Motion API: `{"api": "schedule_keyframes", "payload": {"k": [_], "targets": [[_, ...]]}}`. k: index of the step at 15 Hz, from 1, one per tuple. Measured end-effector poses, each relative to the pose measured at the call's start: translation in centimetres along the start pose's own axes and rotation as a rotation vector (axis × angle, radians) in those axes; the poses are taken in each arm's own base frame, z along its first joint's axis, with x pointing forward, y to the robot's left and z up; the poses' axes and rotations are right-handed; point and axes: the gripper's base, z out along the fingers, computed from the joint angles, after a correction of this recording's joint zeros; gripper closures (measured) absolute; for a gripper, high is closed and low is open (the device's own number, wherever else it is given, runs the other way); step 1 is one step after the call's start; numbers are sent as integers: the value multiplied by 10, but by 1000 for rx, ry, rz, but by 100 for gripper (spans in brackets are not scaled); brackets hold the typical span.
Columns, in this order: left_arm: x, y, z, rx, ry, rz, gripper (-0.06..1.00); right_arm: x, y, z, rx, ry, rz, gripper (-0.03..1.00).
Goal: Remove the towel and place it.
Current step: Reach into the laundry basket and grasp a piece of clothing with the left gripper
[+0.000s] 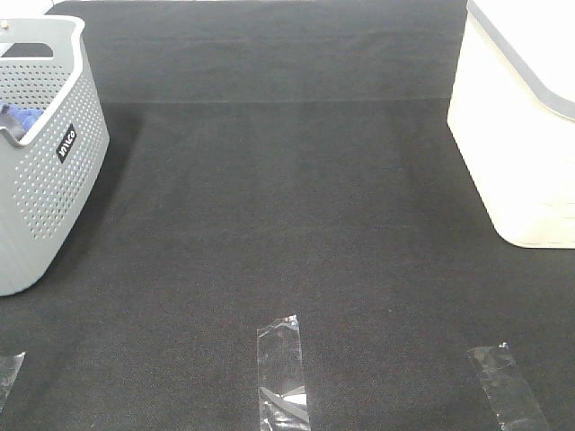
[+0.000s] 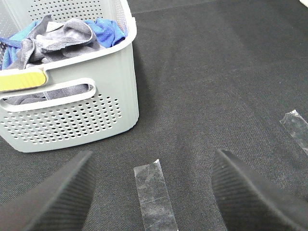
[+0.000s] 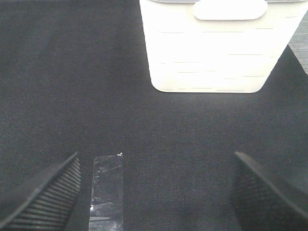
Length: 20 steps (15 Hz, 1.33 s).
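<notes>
The grey-lavender towel (image 2: 60, 38) lies crumpled inside the grey perforated basket (image 2: 86, 118), on top of a bright blue cloth (image 2: 107, 30). In the exterior high view the basket (image 1: 45, 189) stands at the far left and only a bit of the blue cloth (image 1: 22, 117) and a bit of the towel show inside it. My left gripper (image 2: 151, 202) is open and empty, well above the black mat in front of the basket. My right gripper (image 3: 154, 197) is open and empty, facing the white basket (image 3: 209, 53). Neither arm shows in the exterior high view.
A white basket (image 1: 530, 135) stands at the right of the black mat (image 1: 287, 206). Strips of clear tape lie near the front edge in the exterior high view, at the left (image 1: 7, 373), middle (image 1: 281, 373) and right (image 1: 505, 384). A yellow tag (image 2: 21, 79) sits on the grey basket's rim.
</notes>
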Motion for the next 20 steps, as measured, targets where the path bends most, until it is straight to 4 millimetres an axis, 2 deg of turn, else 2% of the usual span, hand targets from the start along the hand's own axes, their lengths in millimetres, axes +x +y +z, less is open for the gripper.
{"api": "schedule_keyframes", "payload": {"k": [1,3,5,8,9,11,17,20], "targets": [[-4,0,3,1,16,-3,28,0,0,0,0,0,0,19],[-25,1,9,-3,-36,-6,28,0,0,0,0,0,0,19],[-46,4,27,-15,-58,-6,28,0,0,0,0,0,0,19],[-69,13,70,-81,8,46,29,0,0,0,0,0,0,19],[-78,19,97,-124,69,57,30,0,0,0,0,0,0,19],[-95,26,128,-173,119,43,30,0,0,0,0,0,0,19],[-164,44,228,-286,205,-19,30,0,0,0,0,0,0,19],[-186,58,271,-380,289,-43,30,0,0,0,0,0,0,19]]}}
